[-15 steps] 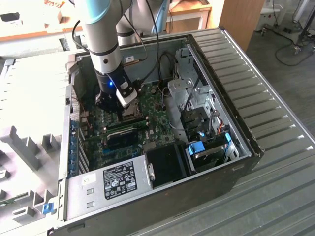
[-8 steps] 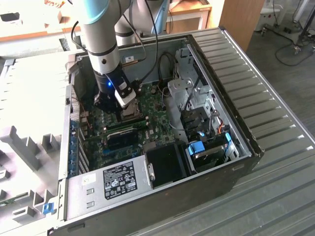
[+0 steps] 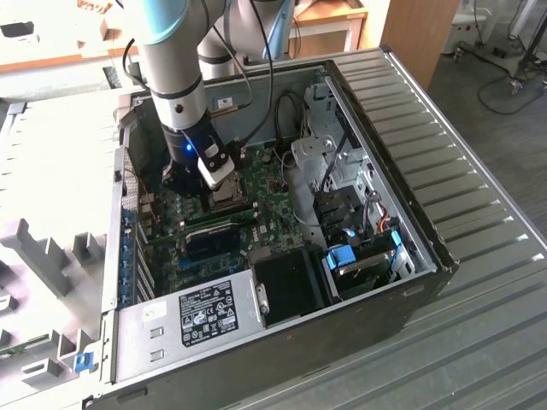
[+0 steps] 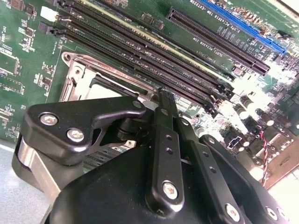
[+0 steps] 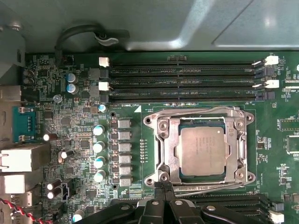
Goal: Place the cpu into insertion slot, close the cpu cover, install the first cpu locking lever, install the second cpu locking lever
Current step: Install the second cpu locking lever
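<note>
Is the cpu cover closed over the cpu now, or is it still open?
Closed. In the first wrist view the cpu cover lies flat around the cpu, whose grey top shows through its window. The gripper sits at the frame's edge.

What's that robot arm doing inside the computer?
It is working on the computer's main board. The cpu already sits in the insertion slot, and the cpu cover lies flat around it. The gripper is right at the socket's edge, fingers together, holding nothing you can see.
</note>
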Robot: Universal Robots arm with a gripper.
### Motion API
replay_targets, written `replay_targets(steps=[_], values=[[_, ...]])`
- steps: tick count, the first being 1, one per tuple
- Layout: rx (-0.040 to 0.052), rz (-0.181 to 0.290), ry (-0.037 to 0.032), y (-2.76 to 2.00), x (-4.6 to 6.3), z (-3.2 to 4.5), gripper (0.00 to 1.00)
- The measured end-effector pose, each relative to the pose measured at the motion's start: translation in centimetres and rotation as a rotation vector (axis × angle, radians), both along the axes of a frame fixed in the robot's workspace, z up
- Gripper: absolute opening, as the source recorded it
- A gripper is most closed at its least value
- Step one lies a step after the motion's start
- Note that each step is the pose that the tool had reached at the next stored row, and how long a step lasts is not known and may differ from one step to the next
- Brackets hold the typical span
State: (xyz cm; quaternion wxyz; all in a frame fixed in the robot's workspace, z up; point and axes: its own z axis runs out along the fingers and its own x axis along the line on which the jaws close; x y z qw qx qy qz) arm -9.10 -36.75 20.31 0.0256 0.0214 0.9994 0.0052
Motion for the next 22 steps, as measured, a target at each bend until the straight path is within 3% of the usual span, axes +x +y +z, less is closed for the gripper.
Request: replay_targets(steps=[19,22], values=[[0.0137,0.000,0.0001,0.00,-0.37,-0.35,0.11],[0.0247,0.000,0.0000,0.00,-0.38,-0.35,0.11]])
